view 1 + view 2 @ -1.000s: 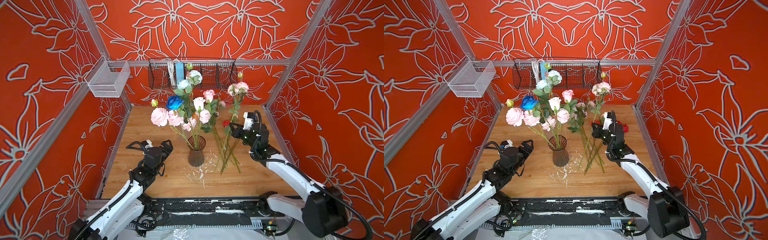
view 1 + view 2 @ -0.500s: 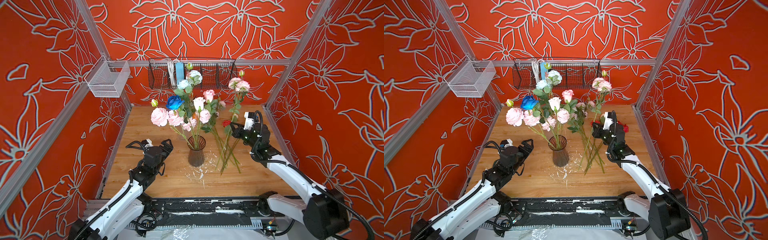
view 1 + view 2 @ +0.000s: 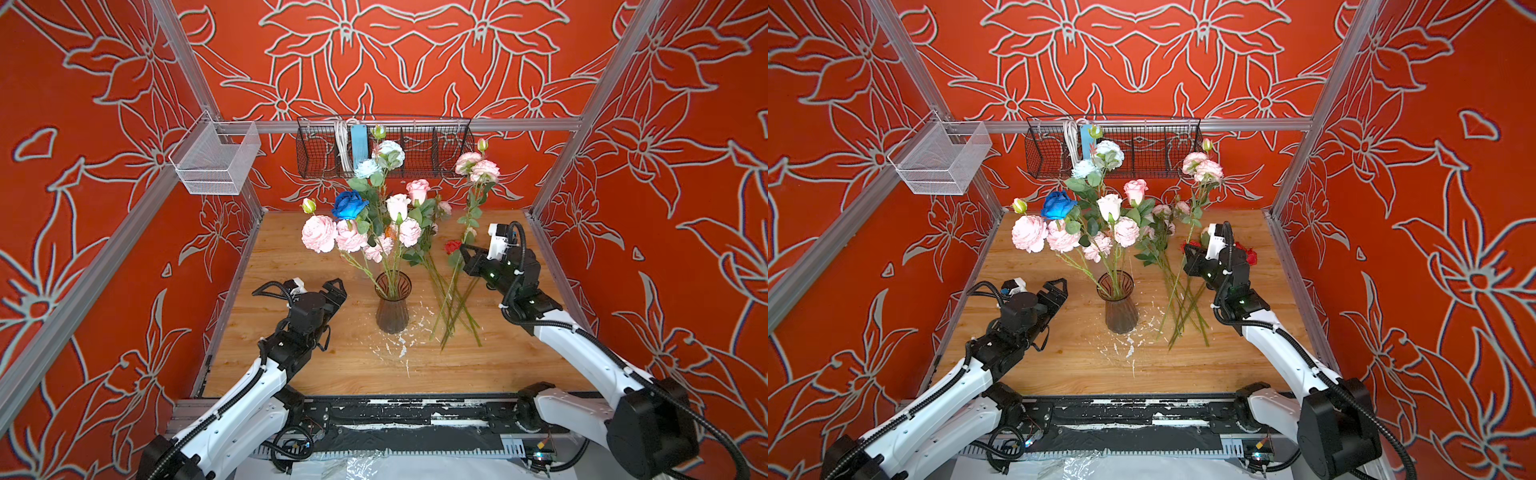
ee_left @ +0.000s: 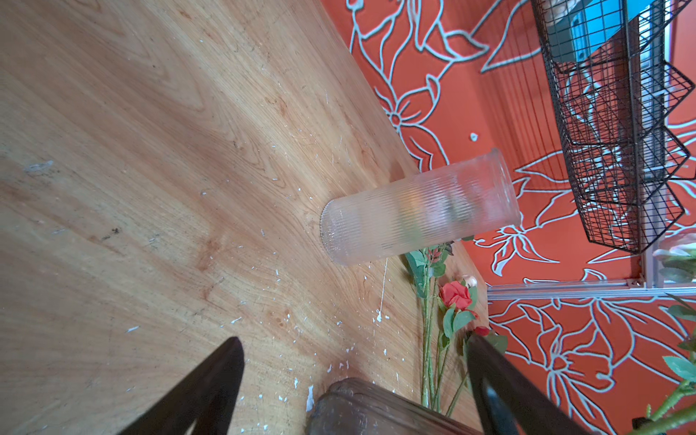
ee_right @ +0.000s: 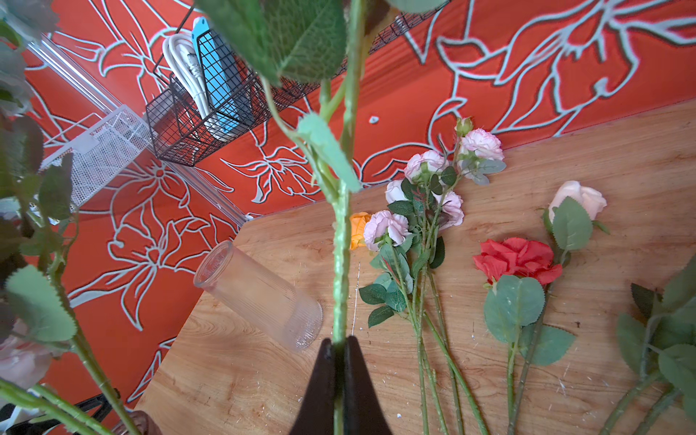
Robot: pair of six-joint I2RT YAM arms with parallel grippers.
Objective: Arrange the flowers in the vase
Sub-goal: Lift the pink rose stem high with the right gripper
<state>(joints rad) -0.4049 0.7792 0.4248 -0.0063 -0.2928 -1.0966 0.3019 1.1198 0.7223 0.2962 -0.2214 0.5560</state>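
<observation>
flowers (image 3: 365, 224) mostly stand bunched in the dark vase (image 3: 392, 307) on the wooden table (image 3: 332, 374); others lie just right of it. right gripper (image 5: 341, 344) pinches one pink-headed stem (image 5: 341, 263) upright. left gripper (image 3: 334, 287), spread wide and empty, sits left of the vase.

The wooden table (image 3: 305, 379) I work over carries a dark ribbed glass vase (image 3: 392, 309), standing upright about midway between the left and right edges. White flecks (image 3: 395, 349) lie scattered on the wood around its foot and toward the front edge. Between it and the right edge lie loose flowers (image 3: 453, 307), stems pointing at the front edge, among them a red rose (image 5: 516, 260) and an orange bloom (image 5: 357, 226). A clear ribbed vase (image 5: 260, 297) stands near the back edge.
</observation>
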